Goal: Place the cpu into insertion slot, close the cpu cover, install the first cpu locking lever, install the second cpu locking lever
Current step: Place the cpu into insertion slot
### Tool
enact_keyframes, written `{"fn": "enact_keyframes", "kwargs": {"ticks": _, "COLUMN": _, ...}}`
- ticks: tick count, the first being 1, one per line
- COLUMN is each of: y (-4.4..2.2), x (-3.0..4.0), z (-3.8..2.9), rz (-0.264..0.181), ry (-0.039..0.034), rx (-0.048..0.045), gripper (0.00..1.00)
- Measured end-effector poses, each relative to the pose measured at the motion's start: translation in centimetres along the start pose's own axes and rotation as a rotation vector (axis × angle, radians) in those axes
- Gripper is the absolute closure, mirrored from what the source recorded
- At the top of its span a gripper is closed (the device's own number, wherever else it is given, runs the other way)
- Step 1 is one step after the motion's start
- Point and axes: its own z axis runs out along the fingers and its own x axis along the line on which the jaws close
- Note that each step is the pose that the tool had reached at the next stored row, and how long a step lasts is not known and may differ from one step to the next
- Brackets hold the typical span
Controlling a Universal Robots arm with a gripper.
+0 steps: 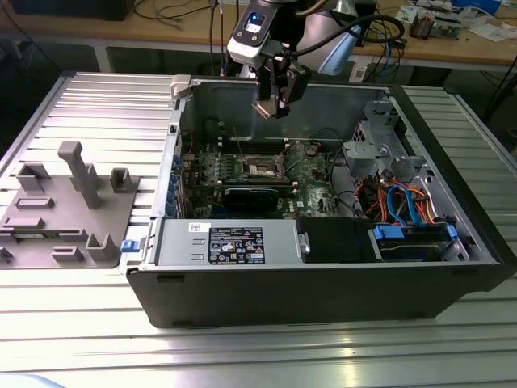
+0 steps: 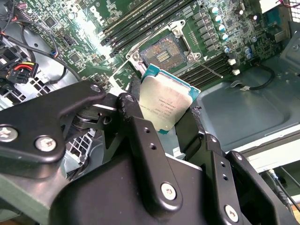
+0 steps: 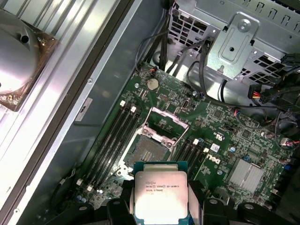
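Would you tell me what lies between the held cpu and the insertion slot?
Nothing. In both wrist views the stretch from the cpu to the open insertion slot is bare air, and the cpu cover is swung up off the slot.

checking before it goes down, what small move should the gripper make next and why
Probably ease the gripper down toward the slot, correcting sideways as needed: it grips the cpu in the air above the slot, which looks empty, and the cover stands open, so nothing visible blocks the way.

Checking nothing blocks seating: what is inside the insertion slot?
Only its grid of contacts shows inside the insertion slot, no chip. The cpu, held by the gripper, covers its nearest corner.
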Motion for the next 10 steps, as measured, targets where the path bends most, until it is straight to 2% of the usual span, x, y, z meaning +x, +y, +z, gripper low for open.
{"fn": "enact_keyframes", "kwargs": {"ticks": 3, "y": 0.0, "x": 0.0, "z": 0.04, "rz": 0.011, "ry": -0.0017, "rx": 0.0002, "gripper": 0.46}}
{"fn": "enact_keyframes", "kwargs": {"ticks": 5, "y": -0.01, "x": 0.0, "z": 0.1, "rz": 0.049, "ry": -0.0052, "rx": 0.0002, "gripper": 0.46}}
{"fn": "enact_keyframes", "kwargs": {"ticks": 10, "y": -0.01, "x": 0.0, "z": 0.19, "rz": 0.093, "ry": -0.009, "rx": 0.0003, "gripper": 0.46}}
